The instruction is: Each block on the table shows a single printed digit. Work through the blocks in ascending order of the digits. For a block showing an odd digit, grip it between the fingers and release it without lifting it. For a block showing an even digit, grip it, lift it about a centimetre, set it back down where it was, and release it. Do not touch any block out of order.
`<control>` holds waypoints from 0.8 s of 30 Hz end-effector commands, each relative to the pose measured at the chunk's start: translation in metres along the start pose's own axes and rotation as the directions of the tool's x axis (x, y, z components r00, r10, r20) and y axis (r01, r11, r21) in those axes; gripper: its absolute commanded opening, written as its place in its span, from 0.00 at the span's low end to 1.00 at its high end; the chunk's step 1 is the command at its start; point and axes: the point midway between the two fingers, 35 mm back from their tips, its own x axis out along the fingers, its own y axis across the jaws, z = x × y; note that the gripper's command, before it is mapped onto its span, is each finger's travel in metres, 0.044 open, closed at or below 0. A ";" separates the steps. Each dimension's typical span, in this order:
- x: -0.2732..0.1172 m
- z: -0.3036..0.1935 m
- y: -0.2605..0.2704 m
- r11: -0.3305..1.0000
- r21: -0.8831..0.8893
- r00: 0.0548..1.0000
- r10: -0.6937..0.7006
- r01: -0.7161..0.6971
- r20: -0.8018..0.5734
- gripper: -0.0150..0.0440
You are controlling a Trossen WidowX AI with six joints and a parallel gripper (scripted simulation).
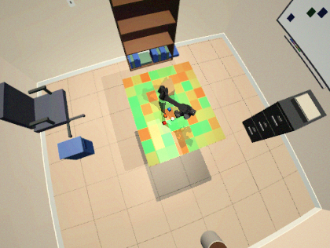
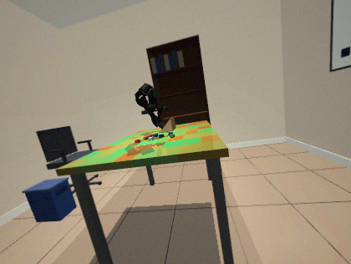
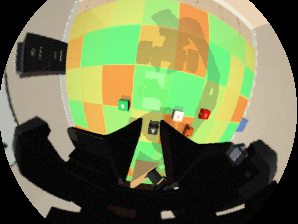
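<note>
My gripper point(image 3: 150, 121) point(image 2: 161, 126) is partly open and empty, above the table. In the wrist view a black block point(image 3: 153, 128) shows in the gap between the fingertips, lower down on the table. A green block point(image 3: 123, 105) point(image 2: 171, 134) lies left of the fingers. A white block point(image 3: 177, 115) point(image 1: 172, 118), a red block point(image 3: 204, 114) point(image 1: 164, 122) and an orange block point(image 3: 188, 131) point(image 1: 166, 115) lie to the right. A blue block point(image 1: 169, 109) point(image 2: 155, 135) shows only in the top and exterior views. The digits are too small to read.
The blocks stand close together on the patchwork table point(image 1: 151, 158) point(image 2: 190, 154). A tan wedge-shaped thing point(image 2: 170, 125) stands behind them in the exterior view. A bookcase point(image 2: 180, 89), an office chair point(image 1: 51, 107), a blue bin point(image 1: 76, 148) and a dark cabinet point(image 1: 271, 121) stand around the table.
</note>
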 end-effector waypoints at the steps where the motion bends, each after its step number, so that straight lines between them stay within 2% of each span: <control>1: 0.000 0.001 -0.070 1.000 0.000 1.000 -0.009 0.009 0.003 0.46; 7: 0.004 -0.024 -0.181 0.999 -0.008 0.999 -0.045 0.045 0.002 0.46; 16: 0.004 -0.028 -0.189 0.999 -0.009 0.999 -0.049 0.049 0.001 0.46; 18: 0.013 -0.027 -0.189 0.999 -0.006 0.999 -0.046 0.046 -0.001 0.55; 24: 0.082 -0.028 -0.193 0.999 0.020 0.999 -0.031 0.031 -0.016 0.81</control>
